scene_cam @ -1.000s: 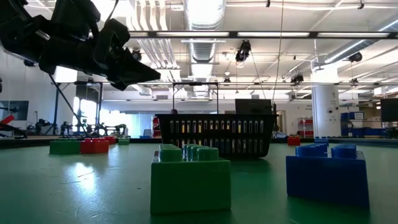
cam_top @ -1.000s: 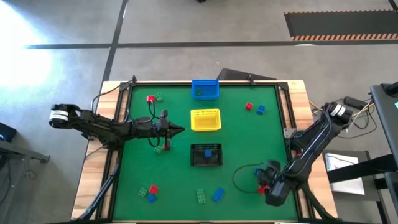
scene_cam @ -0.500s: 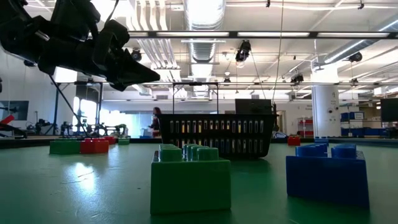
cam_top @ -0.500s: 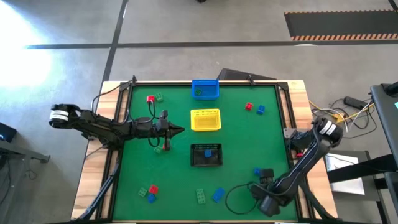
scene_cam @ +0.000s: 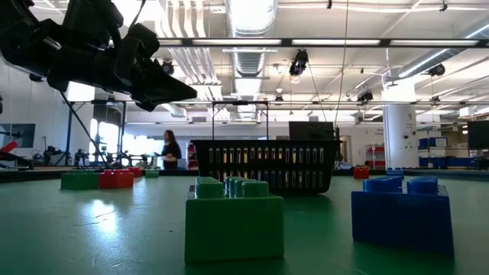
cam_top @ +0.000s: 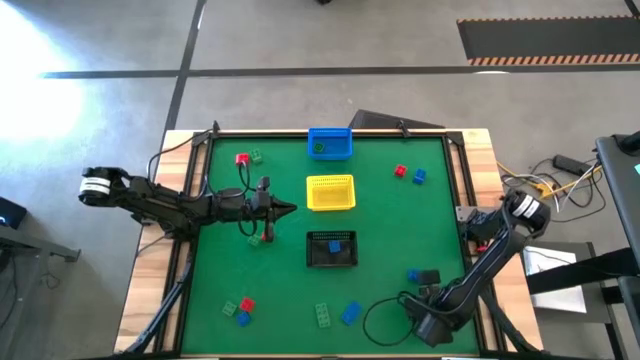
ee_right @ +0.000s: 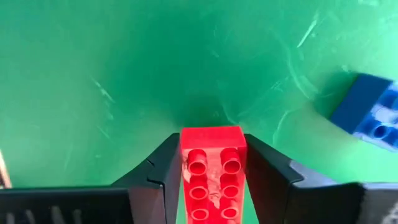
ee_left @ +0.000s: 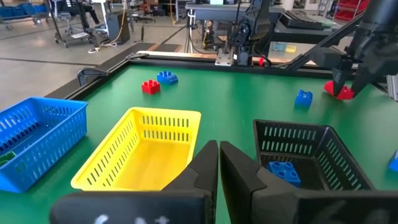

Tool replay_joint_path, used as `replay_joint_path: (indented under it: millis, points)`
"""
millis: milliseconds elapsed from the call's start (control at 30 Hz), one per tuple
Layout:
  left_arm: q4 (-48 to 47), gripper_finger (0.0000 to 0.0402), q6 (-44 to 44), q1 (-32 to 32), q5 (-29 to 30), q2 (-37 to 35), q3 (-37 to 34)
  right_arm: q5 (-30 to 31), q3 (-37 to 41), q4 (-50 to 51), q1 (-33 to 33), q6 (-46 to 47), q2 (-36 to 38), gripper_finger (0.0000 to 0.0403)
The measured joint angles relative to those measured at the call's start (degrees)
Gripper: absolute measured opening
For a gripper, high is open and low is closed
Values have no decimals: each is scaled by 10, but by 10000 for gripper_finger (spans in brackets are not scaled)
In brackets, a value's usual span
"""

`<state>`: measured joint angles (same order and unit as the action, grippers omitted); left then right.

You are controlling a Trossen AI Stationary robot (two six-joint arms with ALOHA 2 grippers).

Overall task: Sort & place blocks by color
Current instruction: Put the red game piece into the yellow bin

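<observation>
My right gripper (ee_right: pixel 212 140) points down at the table's near right and is shut on a red block (ee_right: pixel 212 168); the left wrist view shows that gripper (ee_left: pixel 346 87) far off. A blue block (ee_right: pixel 368 112) lies just beside it on the green mat. My left gripper (cam_top: pixel 285 207) hangs shut and empty over the table's left half, level, pointing toward the baskets. Other red, green and blue blocks lie scattered: far left (cam_top: pixel 242 158), far right (cam_top: pixel 401 171), near left (cam_top: pixel 240 308), near centre (cam_top: pixel 324 315). My right gripper pinches the red block by its two long sides (ee_right: pixel 184 163) between its two fingers. The fingers come from above, pointing down, and lie along the block's sides. The block's studs face up; whether it rests on the mat or hangs clear, I cannot tell.
Down the table's middle stand a blue basket (cam_top: pixel 330 143) holding a green block, a yellow basket (cam_top: pixel 330 192) and a black basket (cam_top: pixel 331 250) holding a blue block. A cable loops on the mat near my right arm (cam_top: pixel 385 310). A person walks in the room behind (scene_cam: pixel 168 149).
My right gripper has gone down and toward the table's near edge, with the arm folding lower over the near right corner, and is still moving. My left arm has kept still. In the room behind, a person has walked leftward.
</observation>
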<state>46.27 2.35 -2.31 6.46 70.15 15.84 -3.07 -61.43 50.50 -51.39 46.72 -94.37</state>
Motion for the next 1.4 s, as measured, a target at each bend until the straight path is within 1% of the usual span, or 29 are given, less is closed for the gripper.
replay_joint_path:
  millis: [133, 200, 267, 333, 367, 433, 600, 767, 900, 1000, 1100, 1200, 1267, 1400]
  points:
    - [1, 0, 2, 0, 0, 0, 2, 5, 0, -1, 25, 12, 29, 129]
    - [0, 0, 2, 0, 0, 0, 2, 24, 0, -6, 41, 11, 44, 129]
    - [0, 0, 3, 0, 0, 0, 2, 61, -4, -6, 63, -3, 58, 129]
    - [0, 0, 3, 0, 0, 0, 2, 116, -11, -10, 93, -26, 74, 129]
    - [1, 0, 3, 0, 0, 0, 2, 140, -14, -17, 111, -38, 82, 129]
    - [2, 0, 3, 0, 0, 0, 2, 168, -22, -28, 153, -68, 94, 129]
    - [8, 0, 3, 0, 0, 0, 4, 202, -49, -80, 281, -135, 104, 129]
    - [8, 0, 3, 0, 0, 1, 3, 202, -87, -142, 396, -254, 87, 130]
    - [9, 0, 3, 0, 0, 3, 3, 181, -141, -160, 480, -338, 58, 130]
    - [13, 0, 3, 0, 0, 3, 3, 150, -183, -170, 533, -399, 23, 131]
    - [13, 0, 3, 0, 0, 3, 4, 104, -217, -179, 572, -461, -16, 131]
    - [12, 0, 3, 0, 0, 3, 5, 90, -239, -182, 600, -507, -57, 131]
    - [13, 0, 5, 1, 0, 3, 5, 84, -246, -181, 615, -523, -84, 132]
    - [12, 0, 4, 1, 0, 3, 3, 45, -246, -182, 642, -541, -133, 132]
